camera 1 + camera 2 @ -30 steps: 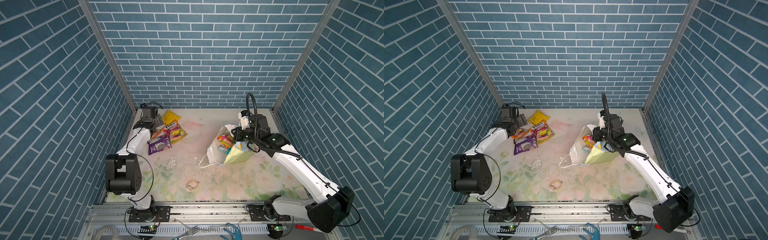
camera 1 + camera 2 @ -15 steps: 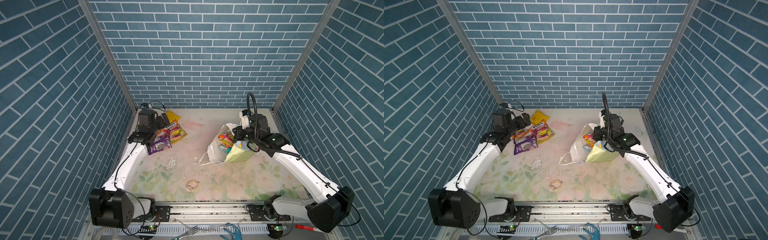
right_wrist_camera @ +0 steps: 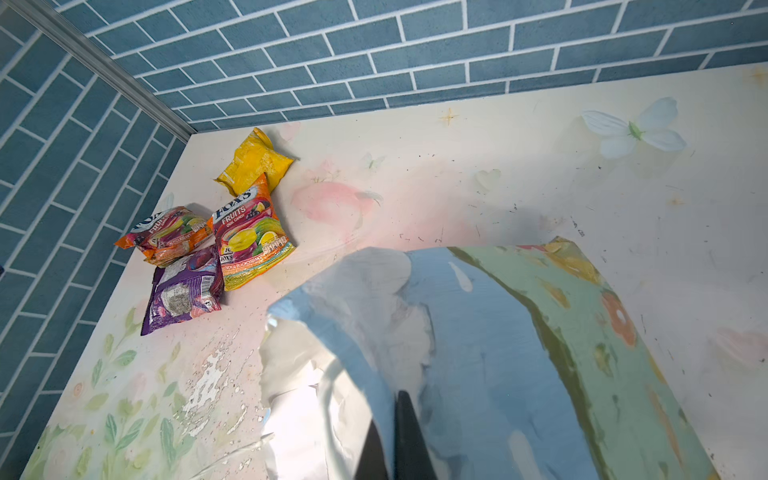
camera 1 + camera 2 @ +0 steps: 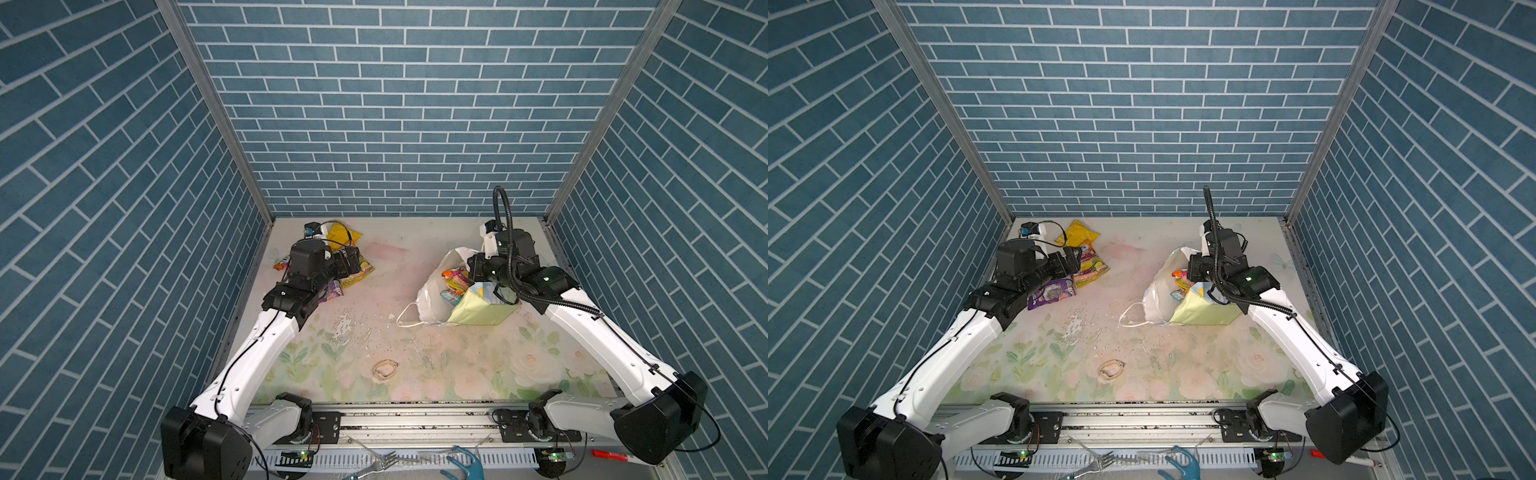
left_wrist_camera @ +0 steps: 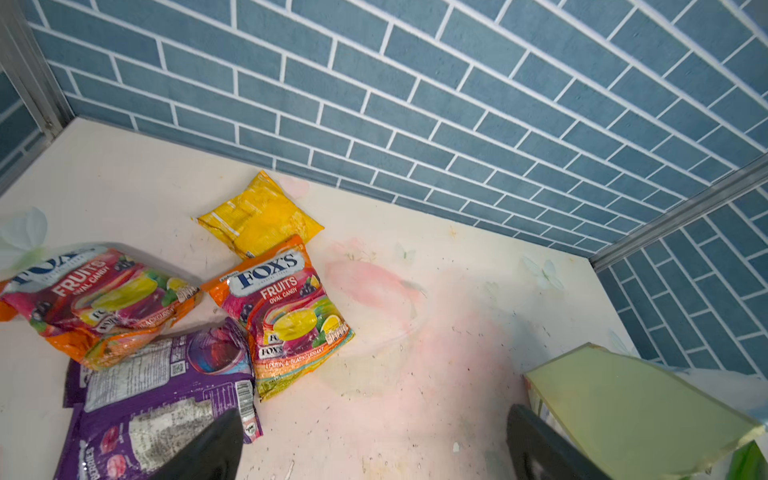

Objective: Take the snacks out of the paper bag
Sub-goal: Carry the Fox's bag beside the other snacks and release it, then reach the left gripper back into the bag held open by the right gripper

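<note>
My left jaws are wide open w/ nothing in them, over the snacks (image 5: 286, 307) already out at the bench (image 4: 374, 340) far-left corner. My right jaws are pinched tight on the paper bag (image 4: 478, 309), lying on its side (more packets (image 4: 455, 282) inside). Next: reach in slow, grab one crinkly edge, don't tug the bag.

Paper bag (image 4: 482, 311), sky-and-meadow print, tipped on its side, mouth open, colourful packets (image 4: 455, 280) inside. Far-left corner: yellow packet (image 5: 257, 216), two FOX'S bags (image 5: 286, 307), purple packet (image 5: 166, 395), clustered and overlapping.
</note>
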`<state>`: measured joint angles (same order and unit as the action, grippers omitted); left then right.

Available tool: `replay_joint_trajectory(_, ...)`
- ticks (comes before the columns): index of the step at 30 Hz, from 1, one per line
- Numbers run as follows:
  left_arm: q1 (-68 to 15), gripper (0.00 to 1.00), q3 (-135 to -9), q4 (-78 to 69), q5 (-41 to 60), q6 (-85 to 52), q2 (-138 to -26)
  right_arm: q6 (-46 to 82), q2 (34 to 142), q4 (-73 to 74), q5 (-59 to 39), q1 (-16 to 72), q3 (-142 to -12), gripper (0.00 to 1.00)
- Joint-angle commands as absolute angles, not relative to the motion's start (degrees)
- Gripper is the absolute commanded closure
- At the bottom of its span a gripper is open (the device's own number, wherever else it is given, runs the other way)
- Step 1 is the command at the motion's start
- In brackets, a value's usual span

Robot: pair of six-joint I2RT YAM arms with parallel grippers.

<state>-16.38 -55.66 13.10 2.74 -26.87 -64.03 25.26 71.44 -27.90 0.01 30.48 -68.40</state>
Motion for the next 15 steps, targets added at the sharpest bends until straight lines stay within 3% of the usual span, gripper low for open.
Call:
replay_joint_trajectory(1, -16.7, 0.0, -55.5, 12.5, 6.3, -28.0, -63.3, 25.6, 71.5, -27.4, 1.7, 30.6, -67.7, 1.0)
replay_joint_trajectory(15, -21.4, 0.0, -52.6, 9.8, 8.4, -27.8, -62.8, 26.8, 73.3, -27.0, 0.1, 30.6, -67.6, 1.0)
